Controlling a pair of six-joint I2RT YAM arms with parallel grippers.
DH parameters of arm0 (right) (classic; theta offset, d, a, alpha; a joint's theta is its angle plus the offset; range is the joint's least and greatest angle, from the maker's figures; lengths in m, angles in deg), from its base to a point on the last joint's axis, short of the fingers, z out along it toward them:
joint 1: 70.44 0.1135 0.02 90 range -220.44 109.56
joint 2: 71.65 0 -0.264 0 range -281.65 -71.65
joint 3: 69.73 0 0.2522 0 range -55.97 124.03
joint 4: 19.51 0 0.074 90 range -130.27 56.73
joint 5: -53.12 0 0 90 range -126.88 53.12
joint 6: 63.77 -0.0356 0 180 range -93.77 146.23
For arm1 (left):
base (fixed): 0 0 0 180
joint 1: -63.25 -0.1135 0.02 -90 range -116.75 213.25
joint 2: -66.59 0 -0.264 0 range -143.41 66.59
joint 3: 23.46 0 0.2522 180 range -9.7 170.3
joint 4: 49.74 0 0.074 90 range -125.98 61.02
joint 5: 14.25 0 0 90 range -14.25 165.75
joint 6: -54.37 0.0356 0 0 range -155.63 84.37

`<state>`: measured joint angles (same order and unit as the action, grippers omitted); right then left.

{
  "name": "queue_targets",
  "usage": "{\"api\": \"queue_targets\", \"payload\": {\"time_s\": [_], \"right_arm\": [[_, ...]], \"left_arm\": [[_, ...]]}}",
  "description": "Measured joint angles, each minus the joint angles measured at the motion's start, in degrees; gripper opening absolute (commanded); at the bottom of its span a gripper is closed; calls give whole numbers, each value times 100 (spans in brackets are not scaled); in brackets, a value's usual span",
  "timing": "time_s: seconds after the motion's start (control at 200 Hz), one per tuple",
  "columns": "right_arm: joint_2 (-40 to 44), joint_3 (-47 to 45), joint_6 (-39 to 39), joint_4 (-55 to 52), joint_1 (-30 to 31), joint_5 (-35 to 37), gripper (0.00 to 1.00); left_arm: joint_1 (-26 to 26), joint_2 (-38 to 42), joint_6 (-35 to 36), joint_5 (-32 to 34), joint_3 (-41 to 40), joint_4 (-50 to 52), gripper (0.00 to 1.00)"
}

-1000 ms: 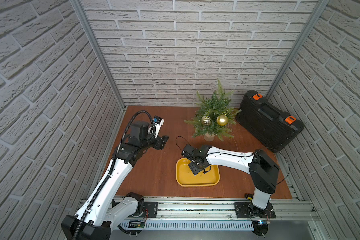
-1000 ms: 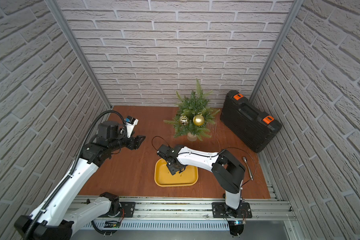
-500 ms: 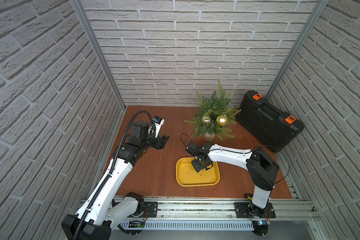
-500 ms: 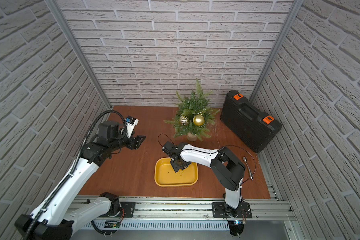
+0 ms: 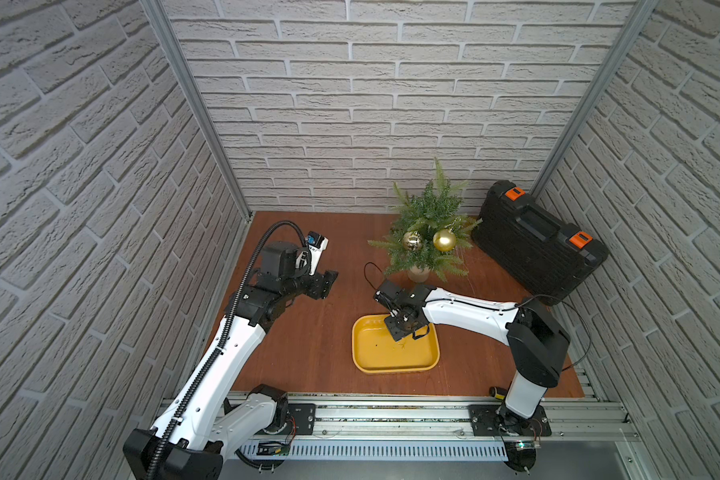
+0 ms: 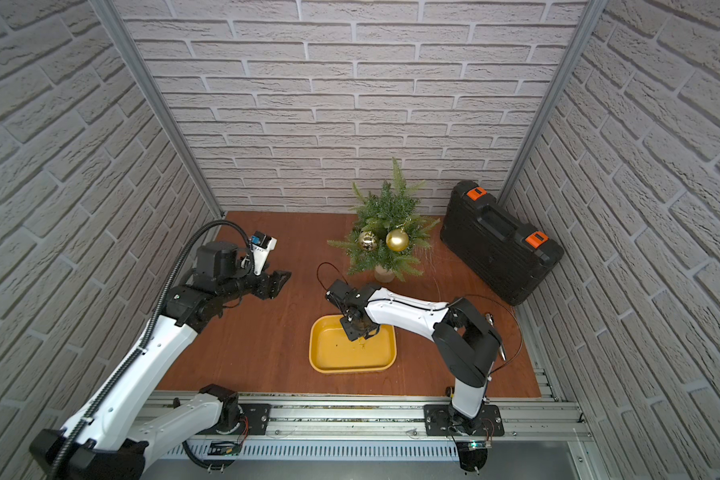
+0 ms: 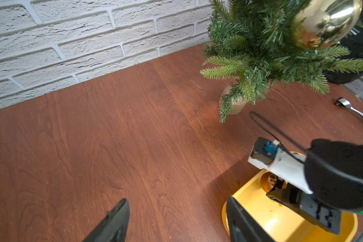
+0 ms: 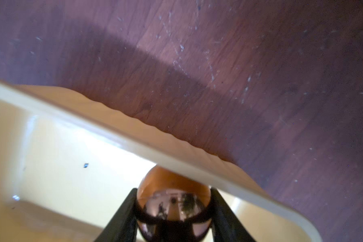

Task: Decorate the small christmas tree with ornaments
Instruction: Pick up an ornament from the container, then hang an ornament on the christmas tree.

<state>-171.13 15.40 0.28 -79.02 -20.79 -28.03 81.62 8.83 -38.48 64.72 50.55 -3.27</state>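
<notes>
Right arm stretches low over the tray [image 5: 375, 353], wrist tipped down, right gripper [image 8: 173, 194] pinching the bronze bauble [image 8: 166, 180] at its far wall. Left arm hovers above the table's [image 5: 321, 357] left side, left gripper [image 7: 176, 200] agape, empty. Tree [image 5: 429, 220] stands by the back edge.

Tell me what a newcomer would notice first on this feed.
The small christmas tree at the back of the table, with a mirror-gold bauble and a satin-gold bauble hanging side by side. Then the yellow tray in front of it, where the right gripper pinches a bronze bauble.
</notes>
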Motion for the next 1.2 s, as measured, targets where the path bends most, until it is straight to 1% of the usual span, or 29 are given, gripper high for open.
{"api": "queue_targets", "payload": {"time_s": [0.15,0.33,0.56,0.74,0.89,1.09,1.2], "right_arm": [[741,4,-50,-203,13,48,46],[1419,109,-59,-603,13,162,46],[2177,616,37,-1088,-13,378,46],[2638,1016,229,-1322,-175,608,46],[2988,1325,424,-1410,-649,682,46],[3180,1976,767,-1375,-1622,647,47],[3156,2245,922,-1298,-2199,455,47]], "left_arm": [[0,0,0,0,0,0,73],[0,2,0,-2,0,0,73],[0,2,0,-2,0,0,73],[0,4,0,-4,0,-4,73],[0,4,-2,-20,0,-13,73],[-4,4,-28,-61,0,-15,73],[-7,4,-39,-68,0,-15,73]]}}
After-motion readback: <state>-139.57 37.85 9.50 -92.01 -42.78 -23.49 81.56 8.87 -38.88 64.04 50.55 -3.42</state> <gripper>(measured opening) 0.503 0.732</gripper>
